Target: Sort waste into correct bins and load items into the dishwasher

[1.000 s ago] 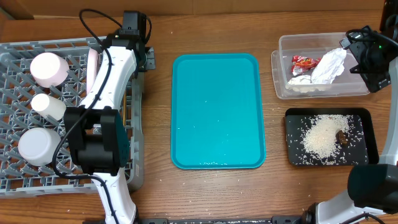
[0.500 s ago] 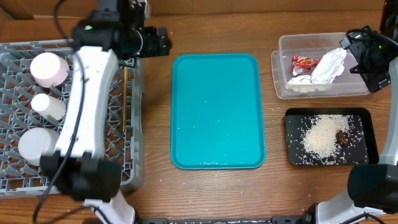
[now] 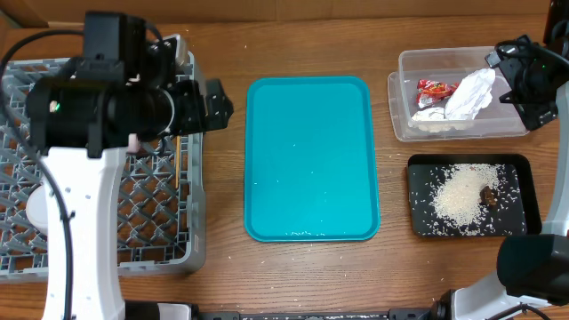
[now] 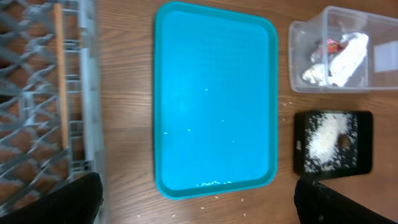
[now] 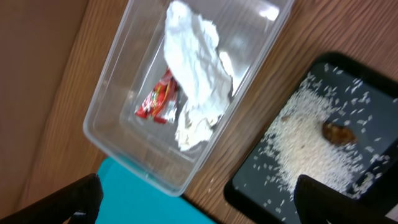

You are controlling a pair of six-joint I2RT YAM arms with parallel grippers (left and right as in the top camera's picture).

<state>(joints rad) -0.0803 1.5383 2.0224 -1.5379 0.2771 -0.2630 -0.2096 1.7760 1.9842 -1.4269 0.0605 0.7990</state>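
Observation:
My left gripper (image 3: pixel 213 105) is raised high over the right edge of the grey dishwasher rack (image 3: pixel 169 240) and stands open and empty (image 4: pixel 205 206). A wooden chopstick (image 4: pixel 61 81) lies in the rack by its right wall. The arm hides most of the rack; part of a white bowl (image 3: pixel 34 210) shows. The clear tub (image 3: pixel 404 116) holds the red wrapper (image 3: pixel 436 87) and the white napkin (image 3: pixel 468 92). Rice (image 3: pixel 460 196) and a brown lump (image 3: pixel 489 194) lie in the black tray (image 3: pixel 524 222). My right gripper (image 3: pixel 516 76) hangs open above the tub (image 5: pixel 202 205).
A large teal tray (image 3: pixel 311 160) lies between the rack and the two bins, with a few rice grains (image 4: pixel 214 183) near its front rim. More grains are scattered on the wooden table (image 4: pixel 242 199) beside it.
My left gripper has opened, risen out of the rack's far right corner and swung toward the rack's right edge, now covering the cups. The right arm has not moved.

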